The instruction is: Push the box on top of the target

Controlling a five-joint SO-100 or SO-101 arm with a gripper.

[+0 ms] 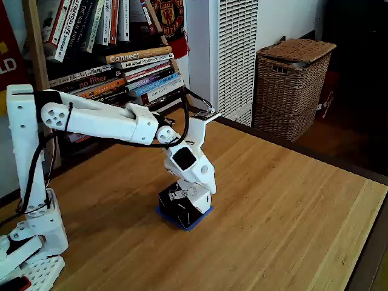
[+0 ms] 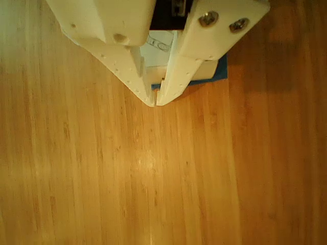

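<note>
**Box Seated on Target: Position Check**

I am holding my claw (image 1: pixel 203 197) clenched, fingertips meeting with nothing between them, as the other view (image 2: pixel 155 99) is showing. The tips are pointing down at the table (image 1: pixel 273 206), resting against the right-hand upper side of the box (image 1: pixel 182 203) in the fixed view.

The box is sitting near the middle of the table, well apart from every edge, and is covering most of the target (image 1: pixel 193 223); blue tape is showing only along its near edges. Its long axis is running toward the table's far left edge.

I am judging that little or no pushing is remaining; any correction is lying from the claw toward the box.
</note>
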